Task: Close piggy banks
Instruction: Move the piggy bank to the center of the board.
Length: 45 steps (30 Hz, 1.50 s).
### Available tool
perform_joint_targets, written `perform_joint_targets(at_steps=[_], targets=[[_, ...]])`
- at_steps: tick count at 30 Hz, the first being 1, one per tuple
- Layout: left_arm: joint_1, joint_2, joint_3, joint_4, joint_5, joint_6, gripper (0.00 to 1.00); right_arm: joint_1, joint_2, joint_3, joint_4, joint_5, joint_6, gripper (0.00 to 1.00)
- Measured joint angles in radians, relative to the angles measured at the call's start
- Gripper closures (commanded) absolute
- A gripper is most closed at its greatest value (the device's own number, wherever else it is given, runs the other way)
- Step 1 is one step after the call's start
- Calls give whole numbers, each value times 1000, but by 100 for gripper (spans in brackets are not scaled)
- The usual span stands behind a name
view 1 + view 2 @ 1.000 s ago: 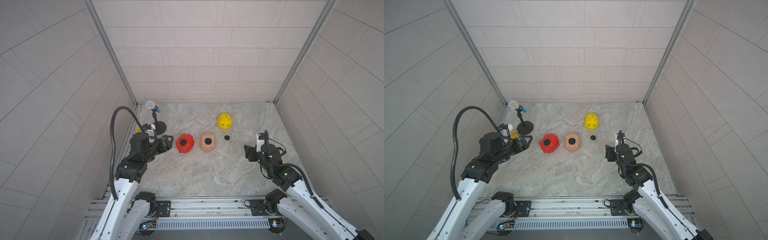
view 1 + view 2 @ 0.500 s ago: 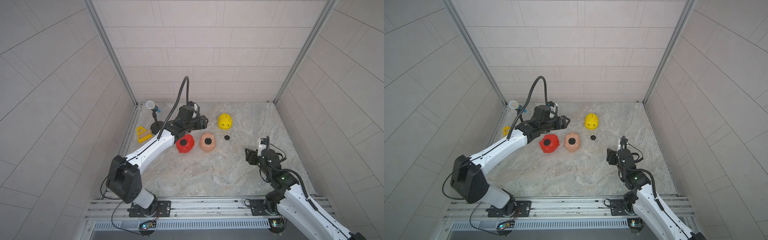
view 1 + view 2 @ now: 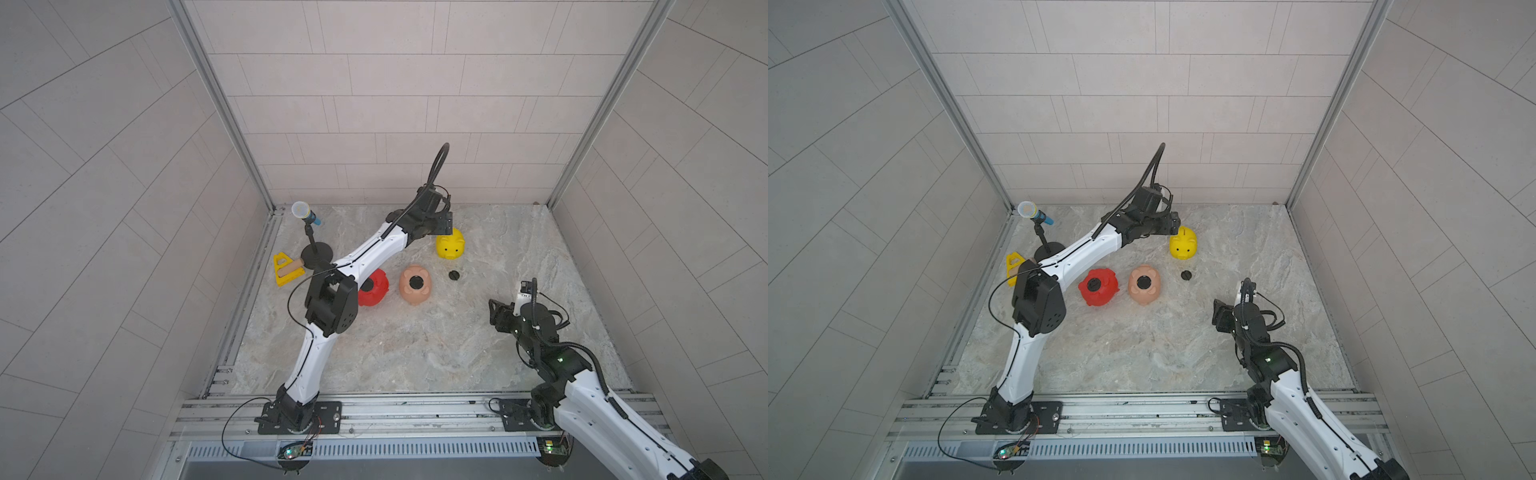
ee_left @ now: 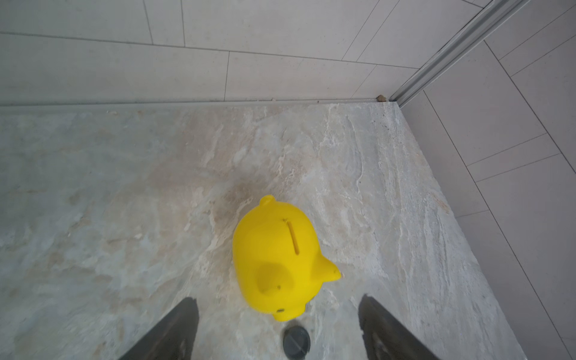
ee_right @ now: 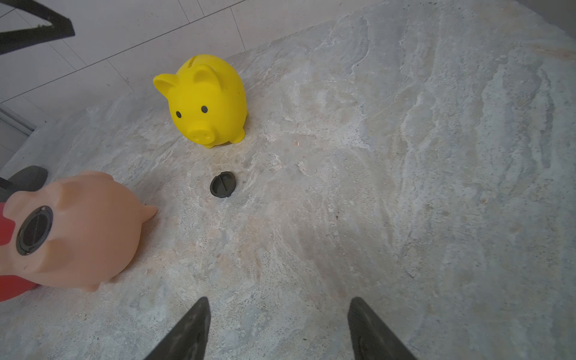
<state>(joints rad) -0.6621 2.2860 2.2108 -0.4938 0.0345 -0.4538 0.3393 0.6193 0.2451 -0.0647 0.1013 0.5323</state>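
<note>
Yellow pig: upright, belly hidden; loose black plug at its 6 o'clock, likely its stopper. Peach pig, red pig, 9 o'clock of plug: belly-up, plugged. Left gripper: spread, empty, poised by yellow pig, probably to overturn. Right gripper: spread, empty.

Marble table, tiled walls. Toy microphone on a round black stand, at table's 10 o'clock. Yellow triangle at stand's 8 o'clock; tan cylinder lying across it.
</note>
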Motion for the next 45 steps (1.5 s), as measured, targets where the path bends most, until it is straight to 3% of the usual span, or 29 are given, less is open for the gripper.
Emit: perform_joint_targets(at_steps=[4,7,21,32,45], targets=[[-24,150,219,-104,-52,10,10,0,18,-5,8,-2,4,29],[-40,219,290,-141,-94,11,9,0,21,-8,15,-5,7,29],[-75,305,304,-76,-270,9,6,0,36,-8,41,-16,19,28],[-81,418,418,4,-280,-13,6,0,49,-8,47,-22,20,28],[-83,444,422,-23,-272,-65,10,0,49,-8,47,-22,20,28]])
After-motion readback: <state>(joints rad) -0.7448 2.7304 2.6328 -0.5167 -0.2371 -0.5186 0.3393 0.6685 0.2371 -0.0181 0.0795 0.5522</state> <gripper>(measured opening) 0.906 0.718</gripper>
